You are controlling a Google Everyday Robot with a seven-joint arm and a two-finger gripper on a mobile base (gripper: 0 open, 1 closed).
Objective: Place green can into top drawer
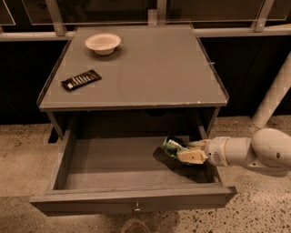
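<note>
Open drawer pulled out below the bench, with the arm reaching in from the right. The tool sits inside the drawer's right half, its fingers letting go of the can, which lies tilted just above the drawer floor. A bowl and a black bar rest on the bench top.

Speckled terrazzo floor, grey table, dark glazed wall behind.
</note>
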